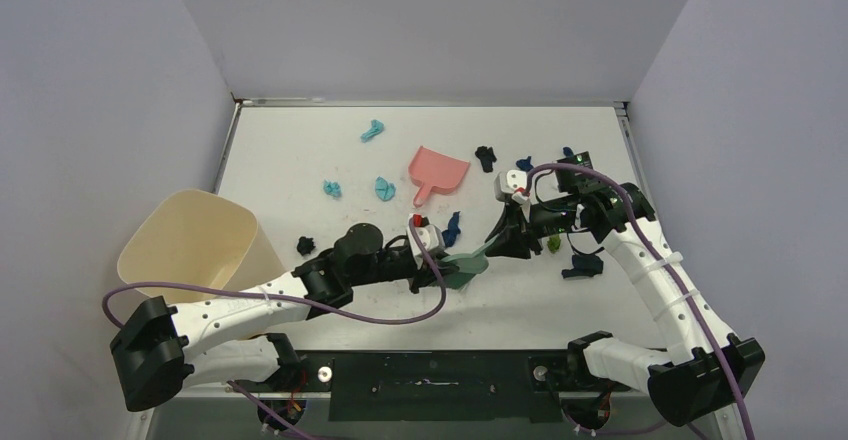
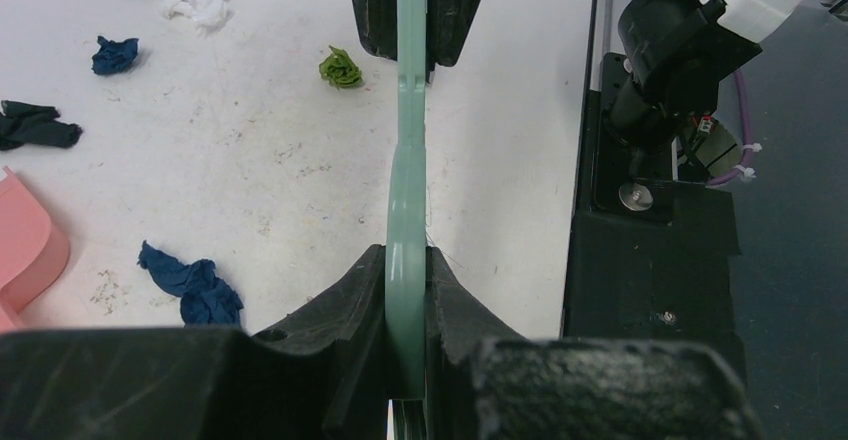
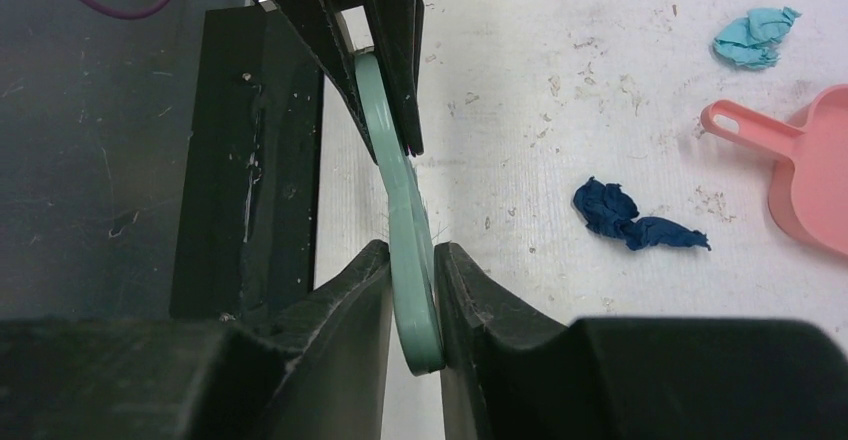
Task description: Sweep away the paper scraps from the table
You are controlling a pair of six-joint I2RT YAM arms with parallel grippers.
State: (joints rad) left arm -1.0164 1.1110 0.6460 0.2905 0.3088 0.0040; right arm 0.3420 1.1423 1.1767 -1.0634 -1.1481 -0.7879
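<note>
I saw the large white rectangular table [image 1: 290,150] boxed in by grey walls [image 1: 110,90] on three sides, its thin metal rim running along the far and left edges. A beige round-cornered bin [image 1: 190,245] stood at the near-left corner, and a bare strip lay before the near edge. The flat pink dustpan [image 1: 440,170] lay mid-table with the small crumpled paper scraps [image 1: 373,131] scattered around it, thickest on the right. The left gripper [image 2: 407,290] was clenched on the flat handle of the teal hand brush [image 2: 407,190], the right gripper still part open around it.

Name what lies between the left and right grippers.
The teal brush, clamped by the left gripper, with the right gripper still part open around it; both wrist views show it.
</note>
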